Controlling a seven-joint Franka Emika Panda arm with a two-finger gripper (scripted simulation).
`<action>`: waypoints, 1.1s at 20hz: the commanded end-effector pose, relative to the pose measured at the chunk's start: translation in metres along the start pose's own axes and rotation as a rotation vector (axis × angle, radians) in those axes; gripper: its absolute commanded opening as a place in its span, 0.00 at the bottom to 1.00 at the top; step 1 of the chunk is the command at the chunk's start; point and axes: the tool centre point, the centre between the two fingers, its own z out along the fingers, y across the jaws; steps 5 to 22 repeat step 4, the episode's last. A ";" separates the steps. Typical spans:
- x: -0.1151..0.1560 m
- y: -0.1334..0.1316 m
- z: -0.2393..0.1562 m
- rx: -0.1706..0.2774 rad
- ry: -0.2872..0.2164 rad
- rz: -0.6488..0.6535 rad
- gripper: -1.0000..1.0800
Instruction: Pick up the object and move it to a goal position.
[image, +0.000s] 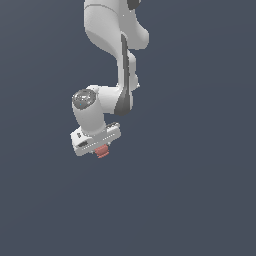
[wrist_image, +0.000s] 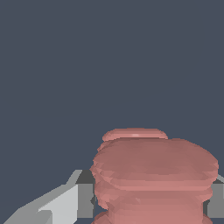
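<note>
Closest to the wrist camera, the small salmon-red ribbed stubby cylinder (wrist_image: 153, 175) fills the lower frame, clamped between the grey fingers (wrist_image: 85, 200) of the white two-finger gripper (image: 101, 148). In the exterior view the cylinder (image: 102, 151) protrudes below and left of the frame's centre, beneath the gripper's body. Farther up, the white Panda arm (image: 122, 60) rises toward 12 o'clock against the plain dark slate-blue background (image: 200, 190).

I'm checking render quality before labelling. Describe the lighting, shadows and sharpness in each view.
Exterior view: flat, even light, no cast shadows on the plain grey backdrop; the gripper and the salmon-red cylinder look small and slightly soft. Wrist view: the cylinder fills the near field, its ribs faceted and blocky, with soft shading only and no glare.
</note>
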 end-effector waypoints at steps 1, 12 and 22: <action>-0.006 0.000 -0.004 0.000 0.000 -0.001 0.00; -0.008 0.001 -0.005 0.000 0.000 -0.001 0.00; -0.008 0.001 -0.005 0.000 0.000 -0.001 0.00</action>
